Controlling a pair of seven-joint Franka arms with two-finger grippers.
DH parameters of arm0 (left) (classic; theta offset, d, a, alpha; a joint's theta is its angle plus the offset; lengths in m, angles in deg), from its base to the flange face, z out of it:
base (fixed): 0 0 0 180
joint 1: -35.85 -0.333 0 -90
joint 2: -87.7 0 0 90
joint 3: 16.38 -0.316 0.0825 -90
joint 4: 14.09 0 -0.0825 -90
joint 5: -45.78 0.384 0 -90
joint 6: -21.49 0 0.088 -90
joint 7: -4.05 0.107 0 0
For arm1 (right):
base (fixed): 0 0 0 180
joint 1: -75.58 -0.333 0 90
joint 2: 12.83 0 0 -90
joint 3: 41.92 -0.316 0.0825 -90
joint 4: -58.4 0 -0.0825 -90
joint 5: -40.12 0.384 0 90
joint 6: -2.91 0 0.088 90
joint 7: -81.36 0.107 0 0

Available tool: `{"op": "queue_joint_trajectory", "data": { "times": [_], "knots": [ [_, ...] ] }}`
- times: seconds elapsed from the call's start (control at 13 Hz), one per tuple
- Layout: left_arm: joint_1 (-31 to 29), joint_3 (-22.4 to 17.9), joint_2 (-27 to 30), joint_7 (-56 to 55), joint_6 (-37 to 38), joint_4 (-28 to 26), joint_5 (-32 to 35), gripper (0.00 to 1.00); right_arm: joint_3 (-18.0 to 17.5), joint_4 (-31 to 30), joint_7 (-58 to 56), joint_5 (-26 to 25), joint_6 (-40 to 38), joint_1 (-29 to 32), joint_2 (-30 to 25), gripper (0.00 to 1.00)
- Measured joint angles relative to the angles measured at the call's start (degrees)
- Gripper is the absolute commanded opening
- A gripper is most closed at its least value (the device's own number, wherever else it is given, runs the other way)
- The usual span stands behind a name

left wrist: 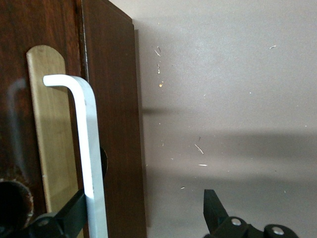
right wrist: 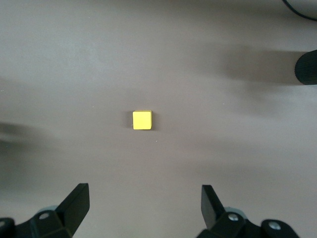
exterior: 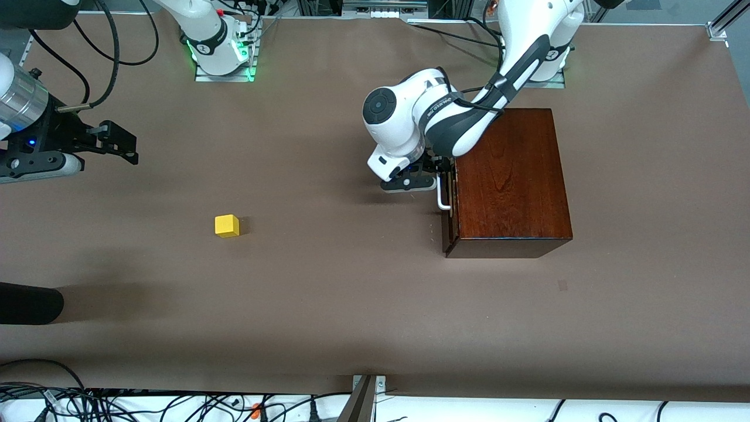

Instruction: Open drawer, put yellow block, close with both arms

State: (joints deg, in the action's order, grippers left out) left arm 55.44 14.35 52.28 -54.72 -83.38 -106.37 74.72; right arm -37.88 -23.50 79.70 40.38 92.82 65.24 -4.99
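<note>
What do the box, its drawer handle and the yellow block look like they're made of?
Box: apparently wood, dark reddish-brown with visible grain and a glossy finish. Drawer handle: a smooth white bent loop, painted metal or plastic, hard to say. Yellow block: uniform matte yellow, painted wood or plastic; no grain shows.

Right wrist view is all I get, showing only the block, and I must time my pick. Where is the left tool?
Observer: The left tool is at the drawer's handle, on the box face toward the right arm's end of the table.
Operator: Has it gripped the handle?
Observer: Not yet. In the left wrist view its fingers stand open, with the handle close by one of them.
Operator: Is the drawer out?
Observer: The drawer looks shut, or nearly so.
</note>
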Motion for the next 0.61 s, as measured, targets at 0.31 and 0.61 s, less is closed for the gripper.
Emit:
{"op": "queue_joint_trajectory", "data": {
  "times": [0.31,0.61],
  "knots": [
    [1.04,-0.07,-0.73,-1.18,-0.4,1.07,0.44,1.0,0.09,0.0,0.0,0.0,-0.01,0.03,0.0,1.0],
    [3.36,-0.6,-2.81,-2.82,0.3,4.42,0.77,1.0,0.58,0.0,0.0,0.0,-0.01,0.11,0.0,1.0]
  ]
}}
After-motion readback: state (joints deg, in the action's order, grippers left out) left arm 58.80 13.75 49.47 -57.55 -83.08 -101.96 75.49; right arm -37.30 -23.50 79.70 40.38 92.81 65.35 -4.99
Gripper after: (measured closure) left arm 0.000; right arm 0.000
